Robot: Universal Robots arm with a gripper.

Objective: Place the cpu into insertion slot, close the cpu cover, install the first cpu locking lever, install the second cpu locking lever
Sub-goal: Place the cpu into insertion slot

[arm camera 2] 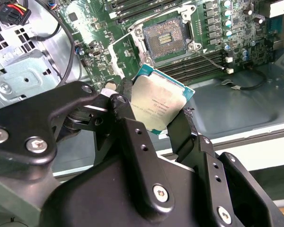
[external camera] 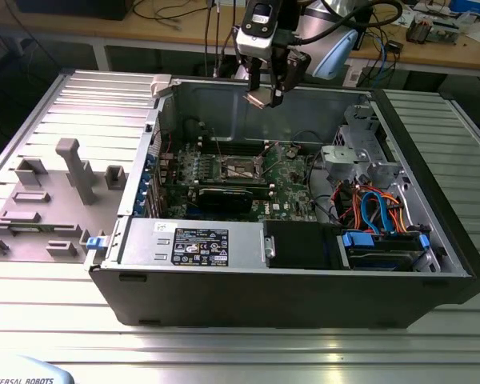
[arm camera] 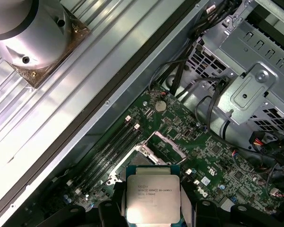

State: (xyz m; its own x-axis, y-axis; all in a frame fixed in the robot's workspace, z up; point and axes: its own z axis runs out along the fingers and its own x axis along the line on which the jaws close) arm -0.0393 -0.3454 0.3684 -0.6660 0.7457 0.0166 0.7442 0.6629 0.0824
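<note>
CPU is clamped by two opposite edges between the black fingers of my hand, its silver-tan top facing both wrist cameras and a thin green border showing round it. It is held in the air, touching nothing but my fingers. The insertion slot lies on the green motherboard below, apart from the chip, its dark centre exposed inside the silvery rim. The cpu cover appears lifted clear of the slot; I cannot tell its exact angle. Long narrow memory slots run just beside the socket. In the exterior view my hand hangs over the open computer case, near the wall farthest from that camera, well above the board. A black expansion card lies across the board nearer that camera. A metal drive cage stands at the exterior view's right, with blue and orange cables in front of it. The case rests on a ribbed metal tabletop; a grey fixture stands on the exterior view's left.
</note>
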